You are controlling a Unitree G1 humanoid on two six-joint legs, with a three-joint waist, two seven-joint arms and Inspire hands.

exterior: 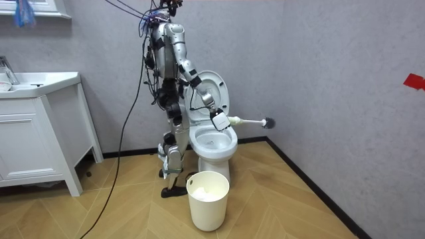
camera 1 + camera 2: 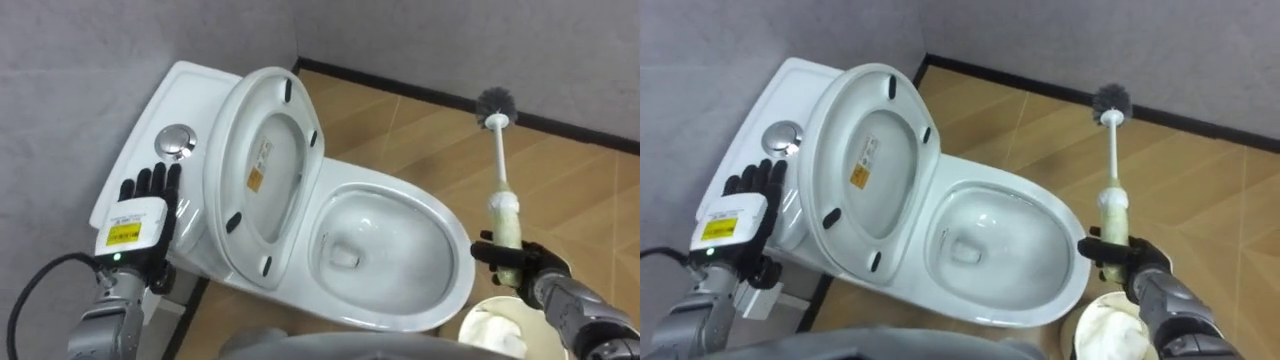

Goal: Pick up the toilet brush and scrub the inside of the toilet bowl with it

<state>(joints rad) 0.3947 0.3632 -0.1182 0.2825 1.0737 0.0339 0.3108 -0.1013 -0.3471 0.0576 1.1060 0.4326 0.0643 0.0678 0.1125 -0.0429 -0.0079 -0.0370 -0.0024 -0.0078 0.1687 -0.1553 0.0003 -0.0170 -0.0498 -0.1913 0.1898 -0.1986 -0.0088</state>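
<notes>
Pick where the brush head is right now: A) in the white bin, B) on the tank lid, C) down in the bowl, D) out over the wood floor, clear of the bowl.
D: the right hand holds the toilet brush with its bristle head out over the floor, past the toilet bowl rim.

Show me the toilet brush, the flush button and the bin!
toilet brush [image 2: 495,102]: left eye view, its dark bristles.
flush button [image 2: 177,142]: left eye view, its shiny middle.
bin [image 1: 208,202]: room view, its outer wall.
</notes>
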